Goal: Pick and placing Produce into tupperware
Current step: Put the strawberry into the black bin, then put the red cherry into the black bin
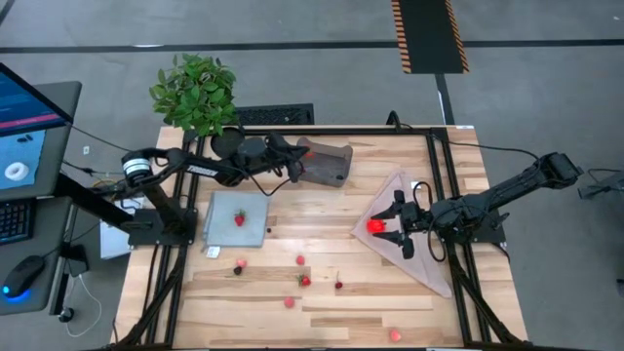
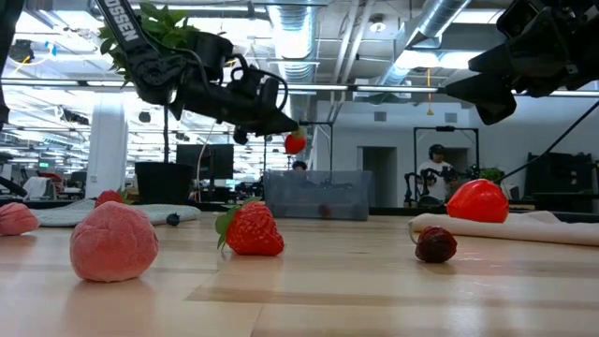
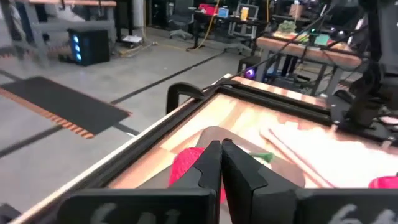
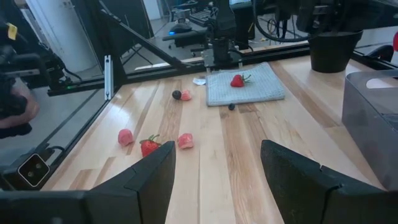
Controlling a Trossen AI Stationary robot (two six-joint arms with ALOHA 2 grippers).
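My left gripper is shut on a small red strawberry just above the translucent grey tub, which stands at the table's far middle. In the left wrist view the berry shows behind the shut fingers. My right gripper is open and empty, raised above a pale cloth. A larger bright red round fruit rests on that cloth. Another strawberry lies on the blue-grey mat. Several small red, pink and dark pieces lie on the wooden table. My left gripper pinches the red strawberry between its two fingertips, and the fingers hide most of the berry. Its green leaf sticks out on the other side. The fingers slant down from the table's left. The berry hangs clear above the tub.
A leafy potted plant stands at the far left corner beside the left arm. A black frame rail runs along the table's edges. A pink piece, a strawberry and a dark piece lie near the front.
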